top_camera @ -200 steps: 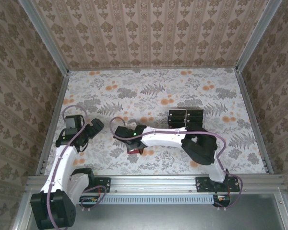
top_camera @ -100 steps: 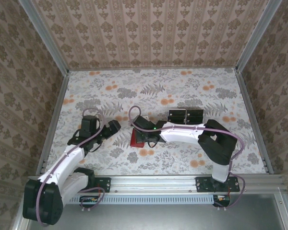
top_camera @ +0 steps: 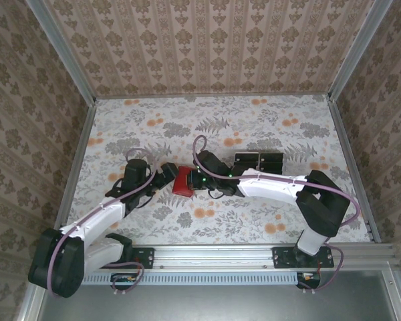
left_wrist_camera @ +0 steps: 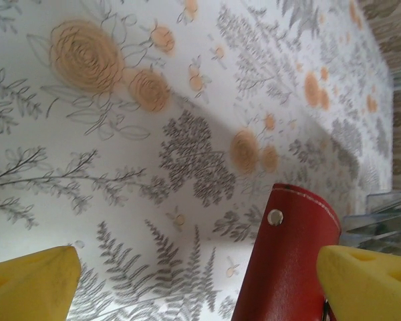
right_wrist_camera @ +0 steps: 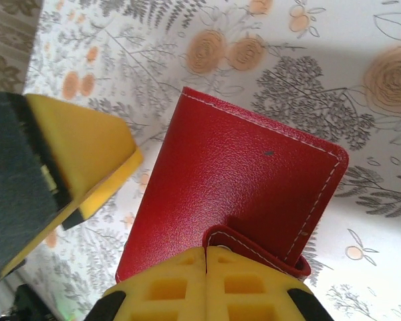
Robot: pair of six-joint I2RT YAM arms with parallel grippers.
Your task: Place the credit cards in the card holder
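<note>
Red card holder [right_wrist_camera: 234, 194] is pinched by its snap tab in the right fingers [right_wrist_camera: 164, 287], near the middle of the desk [top_camera: 254, 127]. Left fingers [left_wrist_camera: 30, 284], spread wide, flank its far edge; that edge should be gripped squarely so it opens toward the credit cards [top_camera: 257, 162].

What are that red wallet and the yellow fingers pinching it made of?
The wallet: leather or a faux version, by the look; matte pebbled grain, pale stitching along the edge, a shiny metal-looking snap. The fingers: probably moulded plastic or firm rubber; dull yellow, with squared recesses cast in.
</note>
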